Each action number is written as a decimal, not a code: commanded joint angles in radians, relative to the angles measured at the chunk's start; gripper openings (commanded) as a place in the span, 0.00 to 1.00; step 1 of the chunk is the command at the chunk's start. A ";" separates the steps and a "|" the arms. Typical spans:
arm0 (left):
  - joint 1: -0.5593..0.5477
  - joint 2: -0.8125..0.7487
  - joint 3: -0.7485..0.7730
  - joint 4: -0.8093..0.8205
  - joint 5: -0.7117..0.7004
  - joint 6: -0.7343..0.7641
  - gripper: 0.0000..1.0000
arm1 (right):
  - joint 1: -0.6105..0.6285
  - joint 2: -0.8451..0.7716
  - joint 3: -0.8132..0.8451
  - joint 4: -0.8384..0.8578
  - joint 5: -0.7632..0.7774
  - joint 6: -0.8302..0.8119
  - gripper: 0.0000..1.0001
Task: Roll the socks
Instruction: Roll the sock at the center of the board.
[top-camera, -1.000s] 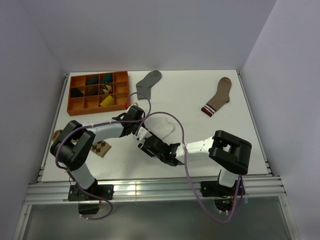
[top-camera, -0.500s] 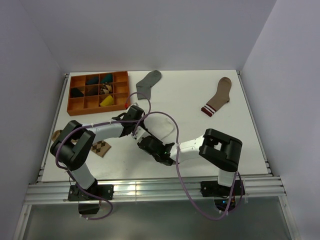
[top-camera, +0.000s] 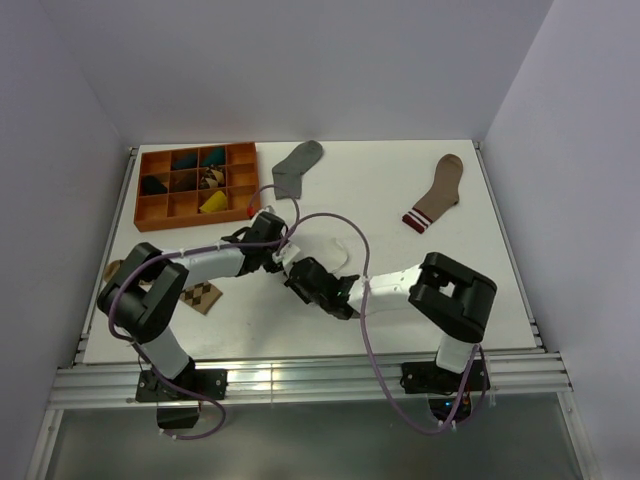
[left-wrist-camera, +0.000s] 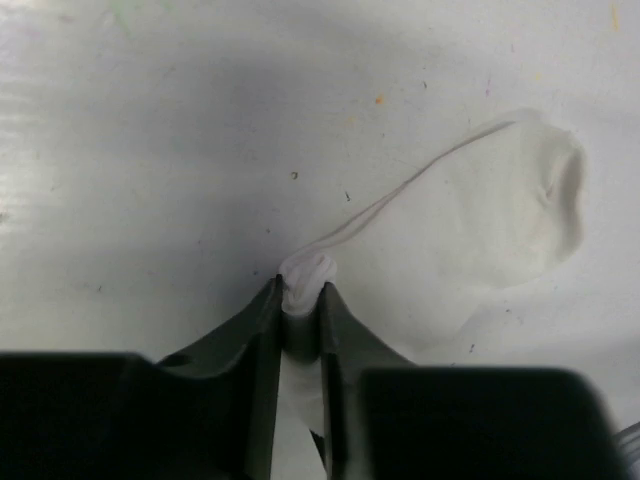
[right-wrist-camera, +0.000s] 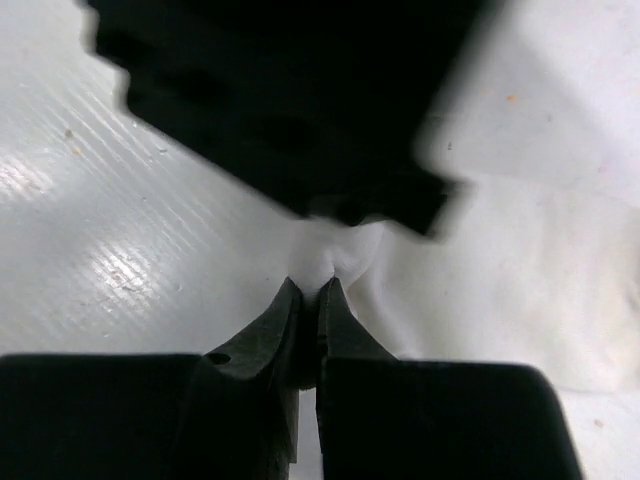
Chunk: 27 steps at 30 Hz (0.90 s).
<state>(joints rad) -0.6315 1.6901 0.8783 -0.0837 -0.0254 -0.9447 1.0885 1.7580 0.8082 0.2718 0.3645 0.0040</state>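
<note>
On the desk (top-camera: 400, 200), the left tool (left-wrist-camera: 300, 298) pinches a puckered fold of the white sock (top-camera: 322, 250), which lies limp near the middle. The right tool (right-wrist-camera: 308, 292) nips the same edge just beside it. The thin, soft fabric looks likely to bunch and slip, so the hem seems the best hold. Only the overhead view shows the grey sock (top-camera: 298, 165) well apart; only the wrist views show the pinches.
</note>
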 joint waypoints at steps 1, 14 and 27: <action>0.006 -0.061 -0.042 -0.007 -0.019 -0.020 0.26 | -0.088 -0.041 -0.033 -0.032 -0.273 0.112 0.00; 0.052 -0.242 -0.179 0.074 -0.077 -0.117 0.63 | -0.378 0.037 -0.067 0.087 -0.879 0.350 0.00; 0.013 -0.135 -0.174 0.206 -0.027 -0.124 0.59 | -0.562 0.224 -0.058 0.259 -1.228 0.534 0.00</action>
<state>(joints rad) -0.6033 1.5257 0.6701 0.0715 -0.0620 -1.0603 0.5446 1.9228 0.7589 0.5594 -0.7979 0.5014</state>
